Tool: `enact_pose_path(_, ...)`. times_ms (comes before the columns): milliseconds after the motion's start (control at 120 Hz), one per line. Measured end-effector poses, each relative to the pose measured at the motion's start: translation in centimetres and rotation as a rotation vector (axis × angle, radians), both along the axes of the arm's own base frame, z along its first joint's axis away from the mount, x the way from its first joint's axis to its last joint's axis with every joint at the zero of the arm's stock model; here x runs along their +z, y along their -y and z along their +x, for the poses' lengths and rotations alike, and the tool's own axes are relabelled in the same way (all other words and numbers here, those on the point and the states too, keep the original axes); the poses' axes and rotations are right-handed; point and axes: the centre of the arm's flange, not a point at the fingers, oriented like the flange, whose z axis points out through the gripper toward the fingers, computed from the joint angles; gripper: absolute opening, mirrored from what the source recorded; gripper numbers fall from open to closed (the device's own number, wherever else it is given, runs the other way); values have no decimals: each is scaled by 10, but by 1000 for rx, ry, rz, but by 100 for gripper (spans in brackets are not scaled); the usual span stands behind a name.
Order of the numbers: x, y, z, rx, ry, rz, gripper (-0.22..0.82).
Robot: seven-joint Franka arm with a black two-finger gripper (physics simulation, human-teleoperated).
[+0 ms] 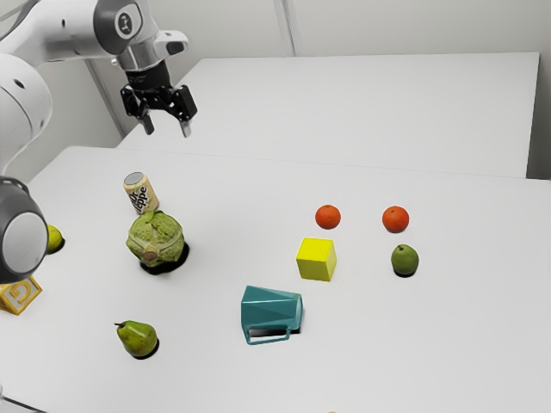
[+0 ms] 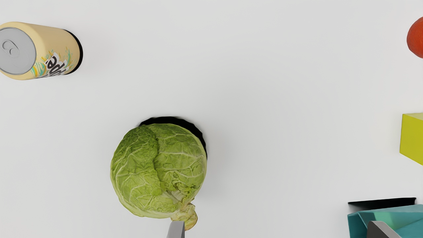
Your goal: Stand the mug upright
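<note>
Fingers (image 1: 185,128) are held wide apart at the upper left of the exterior view, with nothing gripped. The mug (image 1: 271,306) is seen lying on its side, just below the middle, near the yellow block (image 1: 317,261). It is not stood up, so it must be grabbed, turned and set down.
</note>
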Motion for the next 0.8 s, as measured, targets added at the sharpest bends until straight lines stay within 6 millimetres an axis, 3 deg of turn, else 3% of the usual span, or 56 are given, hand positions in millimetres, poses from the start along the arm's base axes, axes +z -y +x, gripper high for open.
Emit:
enact_pose_path(142, 2, -1, -3, 3, -1, -2, 60)
enact_pose_path(233, 2, 19, -13, -33, -11, -5, 60)
enact_pose_path(417, -58, 36, -70, -42, -77, -101, 60)
enact_pose_path(575, -114, 58, -105, 0, -89, -200, 60)
enact_pose_path(800, -166, 69, -127, 135, -50, -333, 60)
